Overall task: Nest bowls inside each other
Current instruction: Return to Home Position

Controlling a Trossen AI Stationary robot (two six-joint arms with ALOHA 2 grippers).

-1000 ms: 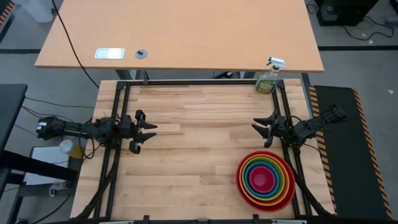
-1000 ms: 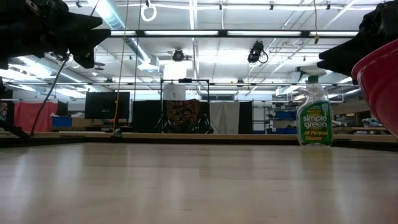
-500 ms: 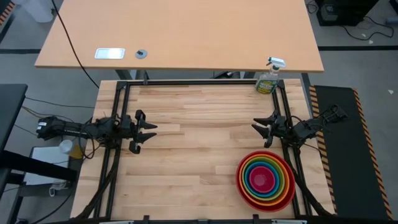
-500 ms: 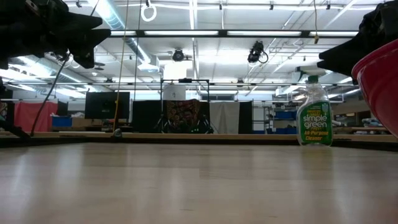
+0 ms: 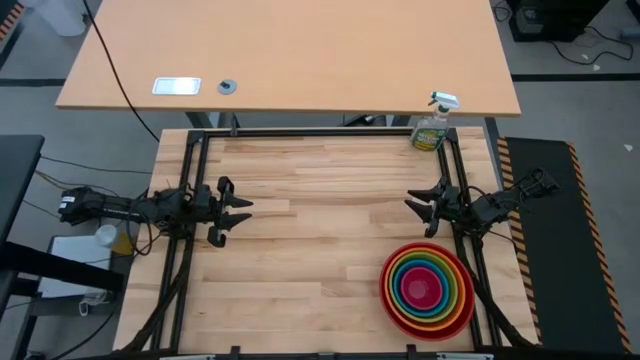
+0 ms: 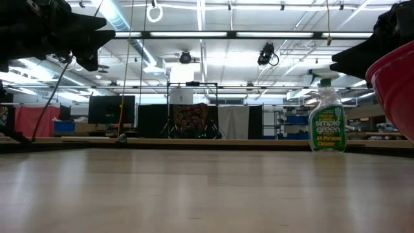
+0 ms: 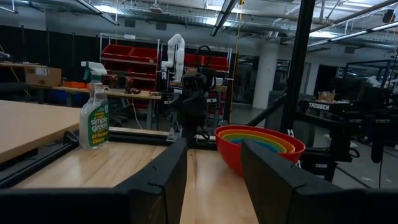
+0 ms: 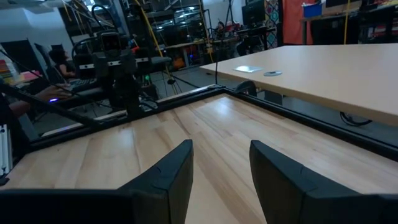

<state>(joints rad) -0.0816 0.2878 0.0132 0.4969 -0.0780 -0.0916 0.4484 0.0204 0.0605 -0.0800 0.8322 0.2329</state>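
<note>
The bowls stand nested in one stack at the table's near right: red outermost, then orange, lime green, blue, and magenta pink in the middle. The red bowl's base rests on the wood. The left wrist view shows the stack from the side. My left gripper hovers open at the table's left edge, clear of everything. My right gripper hovers open at the right edge, just beyond the stack's far side, with nothing between its fingers.
A green spray bottle with a white trigger stands at the far right corner, also seen in the low view. A black frame borders the table. A larger desk lies beyond. Bare wood spans the table's middle and left.
</note>
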